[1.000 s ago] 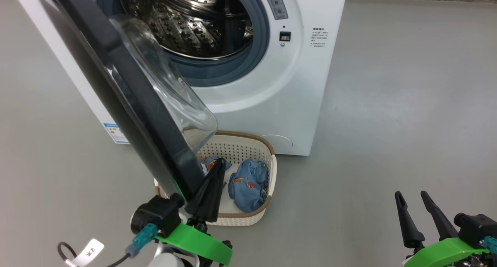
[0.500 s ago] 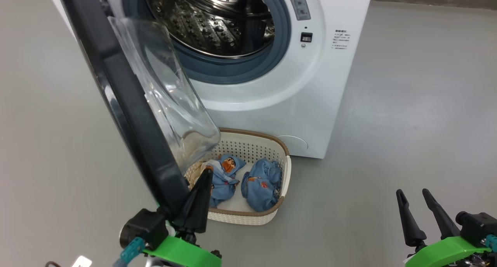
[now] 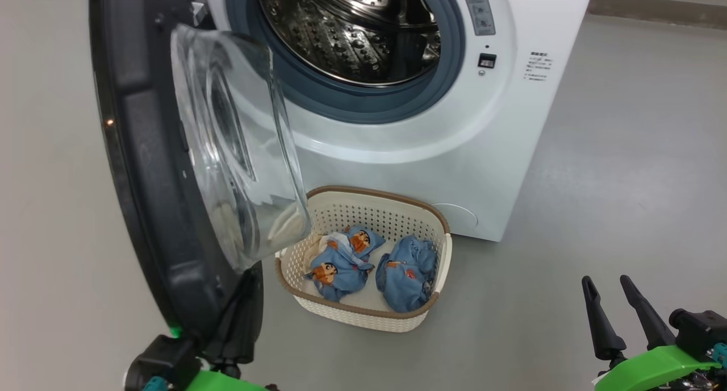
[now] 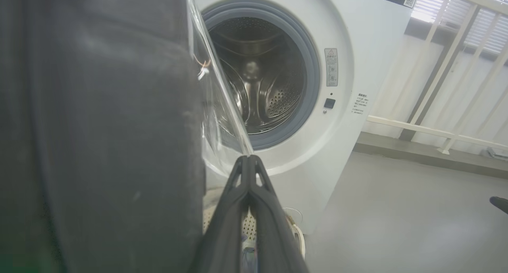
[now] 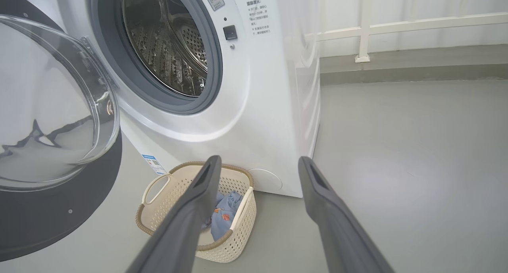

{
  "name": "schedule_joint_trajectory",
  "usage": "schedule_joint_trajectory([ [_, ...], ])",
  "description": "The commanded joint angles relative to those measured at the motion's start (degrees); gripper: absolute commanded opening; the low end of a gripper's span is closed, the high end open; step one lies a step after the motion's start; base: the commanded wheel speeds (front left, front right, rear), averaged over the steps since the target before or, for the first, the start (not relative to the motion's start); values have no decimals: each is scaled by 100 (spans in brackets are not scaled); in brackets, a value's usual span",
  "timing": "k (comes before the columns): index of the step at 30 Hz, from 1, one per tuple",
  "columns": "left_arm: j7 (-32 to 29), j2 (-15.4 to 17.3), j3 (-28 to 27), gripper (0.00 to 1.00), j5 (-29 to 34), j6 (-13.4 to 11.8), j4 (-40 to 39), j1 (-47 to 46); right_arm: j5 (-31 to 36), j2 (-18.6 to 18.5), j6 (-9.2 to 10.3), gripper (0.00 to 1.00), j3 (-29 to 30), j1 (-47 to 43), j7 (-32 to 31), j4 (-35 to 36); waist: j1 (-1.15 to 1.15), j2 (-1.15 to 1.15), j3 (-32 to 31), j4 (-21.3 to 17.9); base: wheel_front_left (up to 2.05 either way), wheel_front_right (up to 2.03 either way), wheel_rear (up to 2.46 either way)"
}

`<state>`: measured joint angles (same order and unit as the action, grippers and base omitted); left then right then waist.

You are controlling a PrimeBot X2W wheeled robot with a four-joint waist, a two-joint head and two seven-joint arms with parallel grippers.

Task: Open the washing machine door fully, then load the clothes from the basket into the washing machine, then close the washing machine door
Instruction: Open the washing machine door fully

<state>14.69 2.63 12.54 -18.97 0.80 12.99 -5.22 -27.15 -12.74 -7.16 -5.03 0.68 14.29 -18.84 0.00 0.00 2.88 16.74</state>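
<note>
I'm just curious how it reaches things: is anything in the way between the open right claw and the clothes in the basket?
Nothing visible. Bare floor lies between the right gripper and the basket, and the clothes lie uncovered in it. The washing machine door stands to the basket's left, off that line.

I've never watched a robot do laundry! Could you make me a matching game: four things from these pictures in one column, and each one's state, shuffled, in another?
Things:
1. washing machine door
2. clothes
3. left fingers
4. right fingers

States:
A. spread apart, holding nothing
B. standing open
C. lying in the basket
D. pressed together

Pairs: 1-B, 2-C, 3-D, 4-A
</note>
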Motion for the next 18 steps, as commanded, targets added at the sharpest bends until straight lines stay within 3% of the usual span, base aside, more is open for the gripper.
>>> schedule_joint_trajectory([
  [1,31,144,-315,0,24,-100,-160,-16,75,-118,-33,100,-54,54,71,148,0,0,-30,63,0,0,0],
  [18,31,631,-1120,0,19,-272,-36,37,63,-52,-33,100,-40,-90,71,178,0,0,-88,326,0,0,0],
])
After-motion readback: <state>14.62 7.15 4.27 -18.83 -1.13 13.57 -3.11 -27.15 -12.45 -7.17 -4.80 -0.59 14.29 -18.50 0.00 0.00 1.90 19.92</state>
